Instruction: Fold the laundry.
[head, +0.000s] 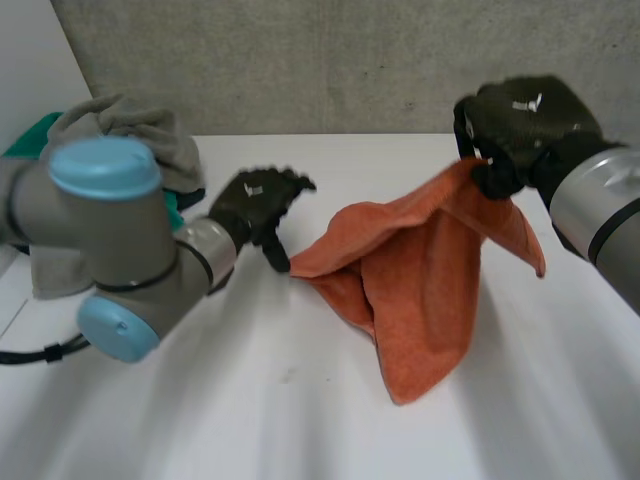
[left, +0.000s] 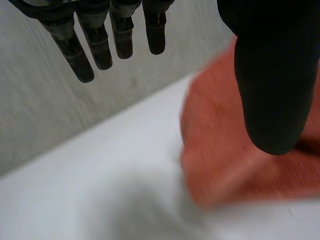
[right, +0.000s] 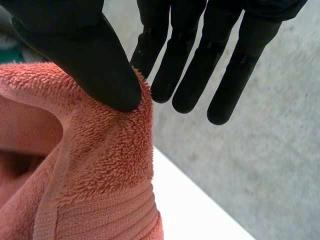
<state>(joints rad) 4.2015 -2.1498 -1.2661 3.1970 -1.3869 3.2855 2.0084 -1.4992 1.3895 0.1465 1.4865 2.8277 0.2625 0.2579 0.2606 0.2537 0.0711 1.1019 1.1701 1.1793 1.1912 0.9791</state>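
- Orange terry towel (head: 420, 270) hangs in a peak over the middle of the white table (head: 250, 400). Its lower folds and one pointed end hang above the surface, and its top corner is raised clear.
- Right hand (head: 520, 125) holds that top corner. In its wrist view the thumb presses the pile against the nearest finger, with the other fingers straight alongside.
- Left hand (head: 255, 205) is at the towel's low corner on the robot's left, fingers straight and spread, gripping nothing. Its thumb hangs in front of the cloth, and I cannot tell whether it touches.
- Open tabletop lies in front of the towel and to either side. The table's back edge runs close behind it, against the concrete wall (head: 300, 60).
- Grey cloths (head: 130, 125) are heaped at the back left corner, partly behind the left arm (head: 110, 250).
- Something teal (head: 30, 135) under that heap is mostly covered and hard to make out.
- Towel's far side is hidden by its own folds.
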